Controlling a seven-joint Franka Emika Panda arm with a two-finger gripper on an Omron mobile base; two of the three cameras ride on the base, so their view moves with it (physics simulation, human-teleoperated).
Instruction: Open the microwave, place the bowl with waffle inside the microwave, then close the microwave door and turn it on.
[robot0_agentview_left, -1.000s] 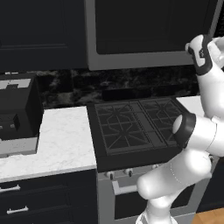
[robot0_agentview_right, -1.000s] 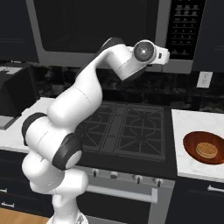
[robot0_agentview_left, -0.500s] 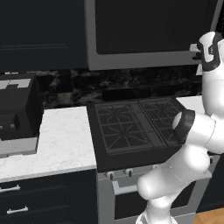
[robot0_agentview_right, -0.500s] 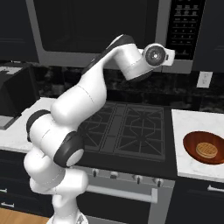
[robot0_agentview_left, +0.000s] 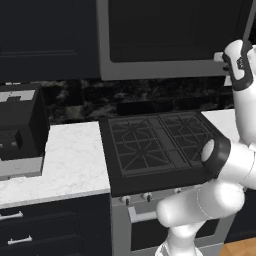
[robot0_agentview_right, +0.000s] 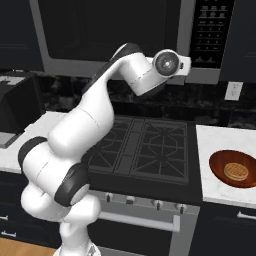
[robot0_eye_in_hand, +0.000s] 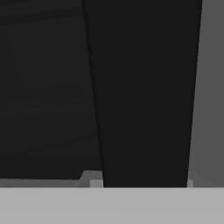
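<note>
The microwave (robot0_agentview_right: 115, 65) hangs above the stove with its microwave door (robot0_agentview_left: 165, 30) closed and its dark control strip (robot0_agentview_right: 210, 32) at the right. My gripper (robot0_agentview_right: 187, 62) is raised to the door's lower right corner, at the dark vertical bar handle (robot0_agentview_left: 248, 25). In the hand view that handle (robot0_eye_in_hand: 144, 96) runs top to bottom right in front of the hand, between the jaws, which are shut on it; the fingertips are hidden. The reddish-brown bowl (robot0_agentview_right: 235, 169) with the waffle (robot0_agentview_right: 235, 171) in it sits on the white counter right of the stove.
A black gas stove (robot0_agentview_left: 155, 145) lies below the microwave. A black boxy appliance (robot0_agentview_left: 20, 125) stands on the white counter (robot0_agentview_left: 70, 160) to the left. Dark cabinets flank the microwave, and a wall outlet (robot0_agentview_right: 231, 91) sits above the right counter (robot0_agentview_right: 220, 140).
The hand has moved right and forward to the door's handle, and the jaws have narrowed from wide open to closed around it. The bowl has not moved.
</note>
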